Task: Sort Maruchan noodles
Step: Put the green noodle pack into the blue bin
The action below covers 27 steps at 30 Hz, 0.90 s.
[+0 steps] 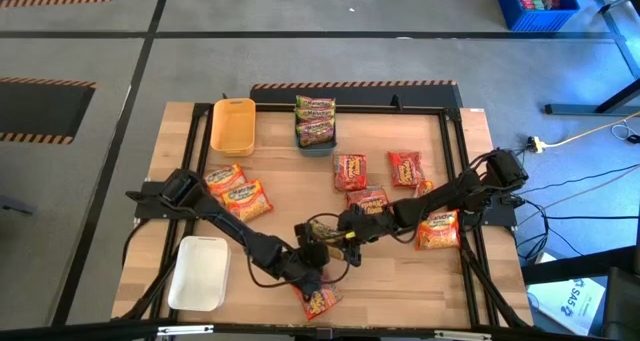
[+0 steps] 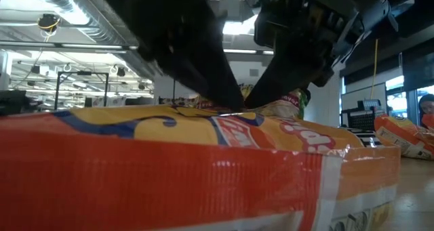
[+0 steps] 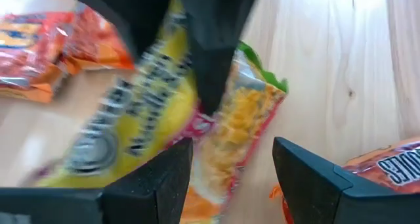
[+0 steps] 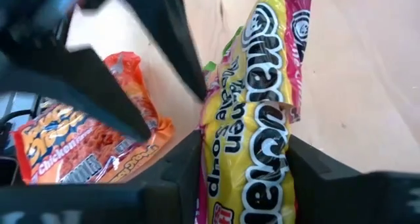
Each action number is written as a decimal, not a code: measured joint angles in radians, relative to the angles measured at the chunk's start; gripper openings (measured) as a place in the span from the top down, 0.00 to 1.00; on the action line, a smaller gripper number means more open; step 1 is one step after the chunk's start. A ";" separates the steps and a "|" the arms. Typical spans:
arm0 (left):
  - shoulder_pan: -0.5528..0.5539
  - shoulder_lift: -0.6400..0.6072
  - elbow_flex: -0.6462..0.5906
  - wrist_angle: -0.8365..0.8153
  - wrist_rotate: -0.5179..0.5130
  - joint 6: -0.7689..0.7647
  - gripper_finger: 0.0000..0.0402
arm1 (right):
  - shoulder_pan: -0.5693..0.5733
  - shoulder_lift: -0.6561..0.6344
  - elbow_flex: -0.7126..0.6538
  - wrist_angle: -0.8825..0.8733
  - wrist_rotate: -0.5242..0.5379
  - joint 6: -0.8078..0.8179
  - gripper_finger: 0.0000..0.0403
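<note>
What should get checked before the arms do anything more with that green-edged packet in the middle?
1. Right gripper closed on the packet: ok, its fingers press both sides.
2. Left gripper free: ok, open, not closed on the packet between its fingers.
3. Grippers clear of each other: cannot tell, they are very close.
4. Room in the blue-grey tray: cannot tell, packets already fill much of it.

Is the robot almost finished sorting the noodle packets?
Not yet. Three green-edged packets already sit in the blue-grey tray. The right pincer is closing on another green-edged packet, the left pincer open beside it. Red packets and orange packets lie loose on the table.
</note>
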 joint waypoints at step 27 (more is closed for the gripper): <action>0.019 -0.448 -0.515 0.329 0.249 0.089 0.48 | -0.253 -0.249 -0.001 -0.092 -0.015 -0.357 0.66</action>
